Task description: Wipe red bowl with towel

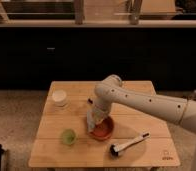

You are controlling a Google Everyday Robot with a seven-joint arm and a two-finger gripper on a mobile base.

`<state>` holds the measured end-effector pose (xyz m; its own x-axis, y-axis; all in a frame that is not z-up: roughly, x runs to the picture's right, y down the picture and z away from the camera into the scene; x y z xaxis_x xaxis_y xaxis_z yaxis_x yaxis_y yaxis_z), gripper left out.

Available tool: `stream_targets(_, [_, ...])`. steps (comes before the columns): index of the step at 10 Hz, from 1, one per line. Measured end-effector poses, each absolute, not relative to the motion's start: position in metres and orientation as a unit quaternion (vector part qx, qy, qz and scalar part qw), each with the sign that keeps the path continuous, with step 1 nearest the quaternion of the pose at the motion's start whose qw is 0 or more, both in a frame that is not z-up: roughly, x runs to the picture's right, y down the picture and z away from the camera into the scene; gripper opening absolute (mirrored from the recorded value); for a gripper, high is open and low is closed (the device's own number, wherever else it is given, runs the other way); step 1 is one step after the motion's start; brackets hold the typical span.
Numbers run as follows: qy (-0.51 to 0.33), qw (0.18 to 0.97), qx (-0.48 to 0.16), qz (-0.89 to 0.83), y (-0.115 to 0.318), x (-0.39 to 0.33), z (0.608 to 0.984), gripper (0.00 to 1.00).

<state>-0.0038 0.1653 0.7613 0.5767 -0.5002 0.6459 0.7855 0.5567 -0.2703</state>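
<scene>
A red bowl (103,130) sits near the middle of the wooden table (141,150). A pale towel (94,119) hangs from my gripper (97,111) and drapes over the bowl's left rim and into it. The white arm reaches in from the right and bends down over the bowl. The gripper is right above the bowl's left side, with the towel bunched around it.
A white cup (59,98) stands at the back left of the table. A small green cup (68,136) sits left of the bowl. A black-and-white brush (127,145) lies at the front right. A dark object (90,101) lies behind the bowl.
</scene>
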Motion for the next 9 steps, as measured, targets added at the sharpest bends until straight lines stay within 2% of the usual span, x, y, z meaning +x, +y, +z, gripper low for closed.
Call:
stream_targets(4, [-0.271, 0.831, -0.28, -0.396, 0.193, -0.005, 0.744, 0.0])
stream_targets(9, [-0.273, 0.84, -0.298, -0.362, 0.22, 0.028, 0.748, 0.0])
